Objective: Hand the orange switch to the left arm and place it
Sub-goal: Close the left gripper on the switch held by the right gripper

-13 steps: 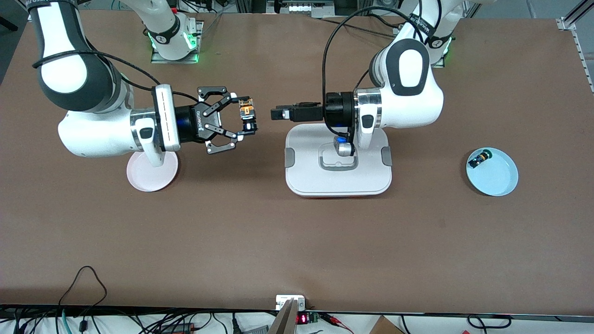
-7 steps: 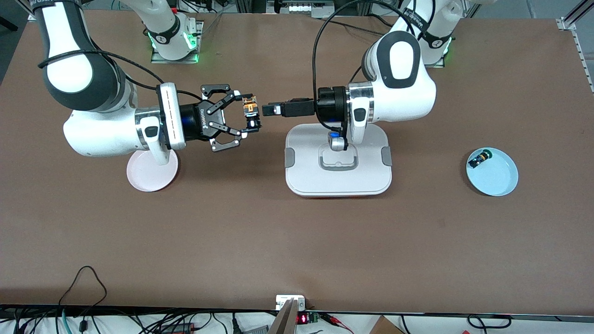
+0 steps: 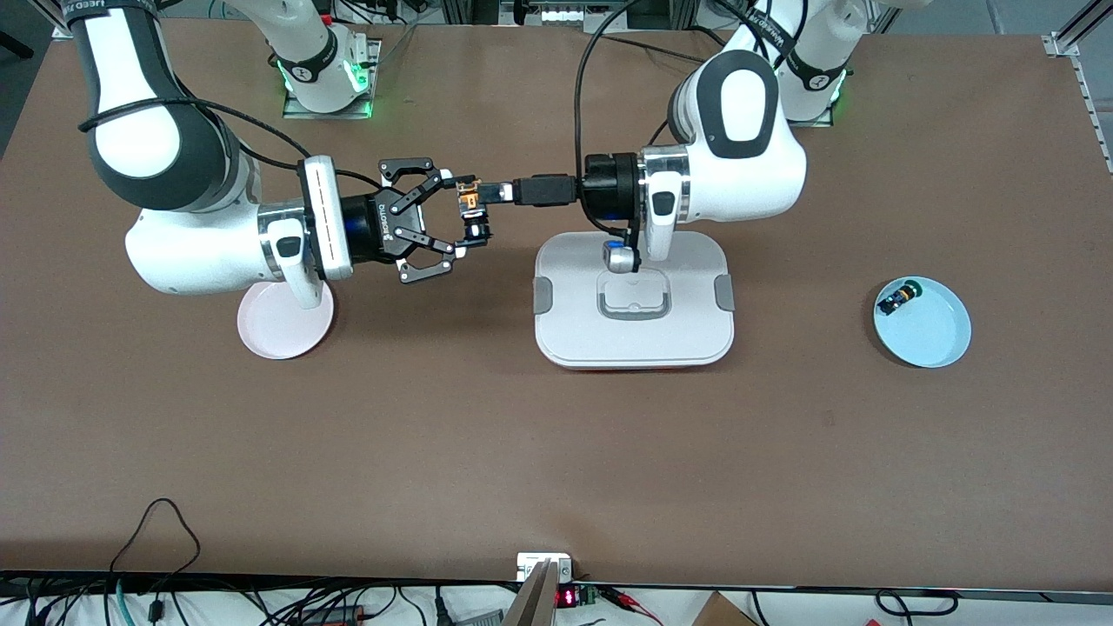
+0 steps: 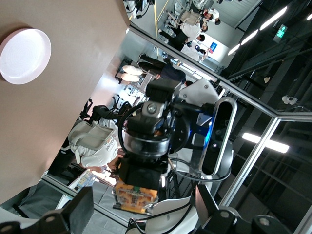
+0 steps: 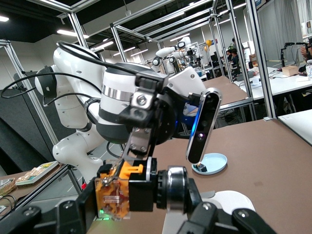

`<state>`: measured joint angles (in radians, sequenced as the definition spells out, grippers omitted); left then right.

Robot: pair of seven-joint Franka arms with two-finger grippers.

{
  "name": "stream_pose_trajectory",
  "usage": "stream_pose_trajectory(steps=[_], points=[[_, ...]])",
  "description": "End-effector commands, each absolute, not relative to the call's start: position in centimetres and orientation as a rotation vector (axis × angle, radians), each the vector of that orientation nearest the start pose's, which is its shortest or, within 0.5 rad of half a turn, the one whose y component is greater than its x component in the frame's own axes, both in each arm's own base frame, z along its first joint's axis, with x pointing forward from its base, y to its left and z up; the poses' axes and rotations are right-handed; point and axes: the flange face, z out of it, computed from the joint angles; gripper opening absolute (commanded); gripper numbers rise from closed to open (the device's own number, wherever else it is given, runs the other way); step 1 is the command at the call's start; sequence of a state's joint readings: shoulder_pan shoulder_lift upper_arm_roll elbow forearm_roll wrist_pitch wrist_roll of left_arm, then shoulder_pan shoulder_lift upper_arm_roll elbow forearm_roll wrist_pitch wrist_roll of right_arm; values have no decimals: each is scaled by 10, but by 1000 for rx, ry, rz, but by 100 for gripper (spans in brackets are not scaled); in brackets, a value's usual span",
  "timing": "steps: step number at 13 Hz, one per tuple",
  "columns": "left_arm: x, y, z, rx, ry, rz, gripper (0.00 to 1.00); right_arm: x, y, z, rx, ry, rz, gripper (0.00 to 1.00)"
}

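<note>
Two arms meet above the bare table, at about ten o'clock from the one white box. No part of the box lies between the grippers, though the left arm's wrist hangs over its twelve o'clock edge. The right gripper is clamped on the orange switch, which it holds in the air. The left gripper has its fingers apart with the switch in the gap; we cannot tell whether they touch it. We count two plates. A pink plate sits under the right arm and a blue plate lies at three o'clock from the box, carrying the second switch, a green-capped one. We read ROBOTIQ on the right gripper's body.
</note>
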<state>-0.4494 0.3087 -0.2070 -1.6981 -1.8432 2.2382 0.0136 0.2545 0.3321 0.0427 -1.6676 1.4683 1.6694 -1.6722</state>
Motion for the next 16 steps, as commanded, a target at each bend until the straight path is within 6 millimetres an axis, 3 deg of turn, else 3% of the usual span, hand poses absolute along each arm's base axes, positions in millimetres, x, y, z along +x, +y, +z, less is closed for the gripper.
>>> stream_pose_trajectory(steps=[1, 3, 4, 5, 7, 8, 13, 14, 16], points=[[534, -437, 478, 1528, 455, -278, 92, 590, 282, 472, -1256, -1188, -761, 2], [534, -439, 474, 1537, 436, -260, 75, 589, 286, 472, -1259, -1188, -761, 2], [534, -438, 475, 1535, 437, -259, 54, 588, 287, 472, -1260, -1189, -761, 2], [534, -438, 476, 1535, 437, -257, 40, 588, 288, 472, -1261, -1188, -759, 2], [534, -438, 475, 1536, 437, -257, 28, 587, 290, 472, -1259, -1190, -757, 2], [534, -438, 476, 1536, 436, -256, 23, 587, 290, 472, -1259, -1190, -757, 2], [536, -435, 477, 1534, 439, -253, 23, 587, 288, 467, -1264, -1185, -754, 2], [537, -435, 477, 1533, 439, -252, 23, 586, 286, 467, -1272, -1175, -744, 19], [538, -433, 477, 1534, 441, -250, 23, 589, 279, 467, -1291, -1172, -766, 100]])
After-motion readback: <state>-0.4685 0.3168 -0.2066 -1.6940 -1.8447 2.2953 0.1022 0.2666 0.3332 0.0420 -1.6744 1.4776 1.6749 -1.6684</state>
